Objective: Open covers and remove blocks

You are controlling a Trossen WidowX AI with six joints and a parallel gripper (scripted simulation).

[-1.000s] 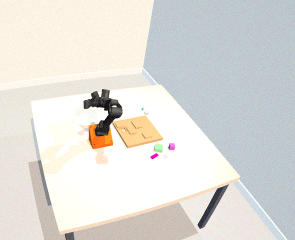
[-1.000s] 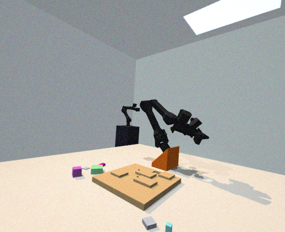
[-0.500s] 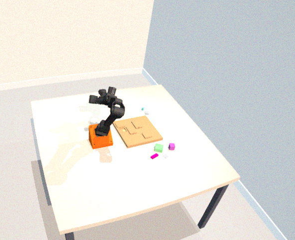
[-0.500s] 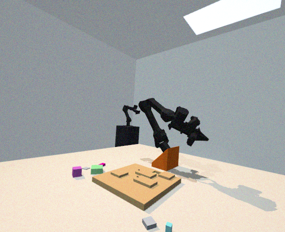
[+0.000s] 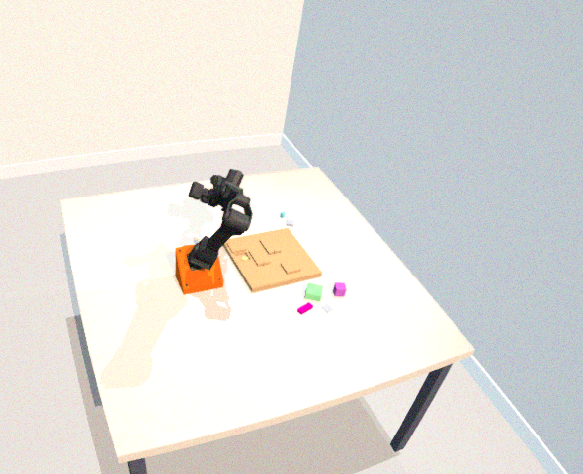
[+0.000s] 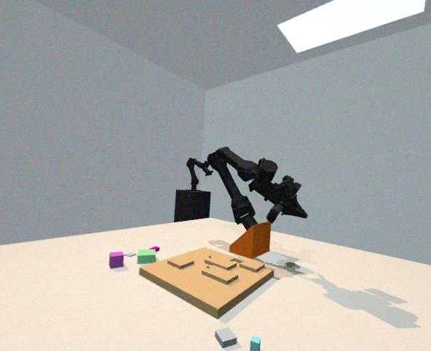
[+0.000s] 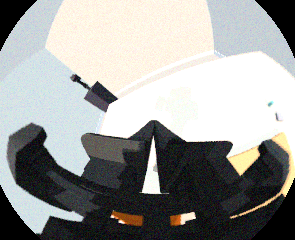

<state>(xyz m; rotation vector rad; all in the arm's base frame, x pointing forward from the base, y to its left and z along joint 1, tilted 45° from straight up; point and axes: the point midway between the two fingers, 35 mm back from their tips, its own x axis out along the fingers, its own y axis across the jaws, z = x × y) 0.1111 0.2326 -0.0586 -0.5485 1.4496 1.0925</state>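
The wooden puzzle board (image 5: 296,250) (image 6: 208,295) (image 7: 247,162) carries several raised covers, including a cover (image 6: 180,261) and a longer cover (image 6: 219,274). A small yellow patch (image 5: 244,258) shows on the board near the base; whether it is a block in a well is unclear. A green block (image 5: 313,292) (image 6: 146,257), purple cube (image 5: 340,289) (image 6: 116,259) and magenta block (image 5: 304,308) (image 6: 155,248) rest off the board. A cyan block (image 5: 282,214) (image 6: 255,343) and grey block (image 5: 290,223) (image 6: 226,336) lie beyond another side. My gripper (image 6: 305,216) (image 7: 154,122) is shut, raised away from the board.
The orange base (image 5: 200,277) (image 6: 261,241) stands close beside the board. A thin pale piece (image 5: 327,308) (image 6: 130,254) lies near the green block. A small faint item (image 5: 196,239) shows behind the base. A black cabinet (image 6: 191,205) stands beyond the table.
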